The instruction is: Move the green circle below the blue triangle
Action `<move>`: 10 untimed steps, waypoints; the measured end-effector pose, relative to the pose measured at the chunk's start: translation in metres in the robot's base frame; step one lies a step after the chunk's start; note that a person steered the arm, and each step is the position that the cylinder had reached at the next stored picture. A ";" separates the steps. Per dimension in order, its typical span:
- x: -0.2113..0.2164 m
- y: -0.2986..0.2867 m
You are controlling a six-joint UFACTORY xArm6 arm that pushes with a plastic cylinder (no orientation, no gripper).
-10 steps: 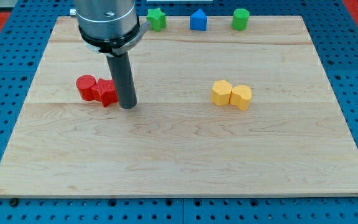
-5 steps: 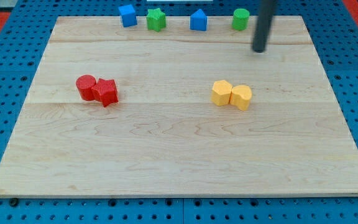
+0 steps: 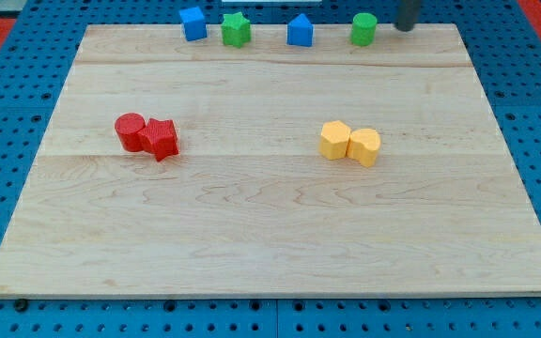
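Note:
The green circle stands at the board's top edge, right of centre. The blue triangle stands to its left, also at the top edge, apart from it. My tip is at the view's top, just to the right of the green circle, with a small gap between them. Only the lowest part of the rod shows.
A green star and a blue cube stand left of the blue triangle along the top edge. A red cylinder and a red star touch at the left. Two yellow blocks touch right of centre.
My tip moved from beside the red star at the left, across to the upper right, then further up to the top edge, right of the green circle. No block moved.

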State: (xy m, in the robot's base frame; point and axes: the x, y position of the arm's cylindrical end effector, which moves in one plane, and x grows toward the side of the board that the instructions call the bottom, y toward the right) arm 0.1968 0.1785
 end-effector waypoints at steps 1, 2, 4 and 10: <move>0.000 -0.024; -0.005 -0.022; -0.005 -0.072; 0.033 -0.118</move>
State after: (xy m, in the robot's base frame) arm 0.2293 0.0604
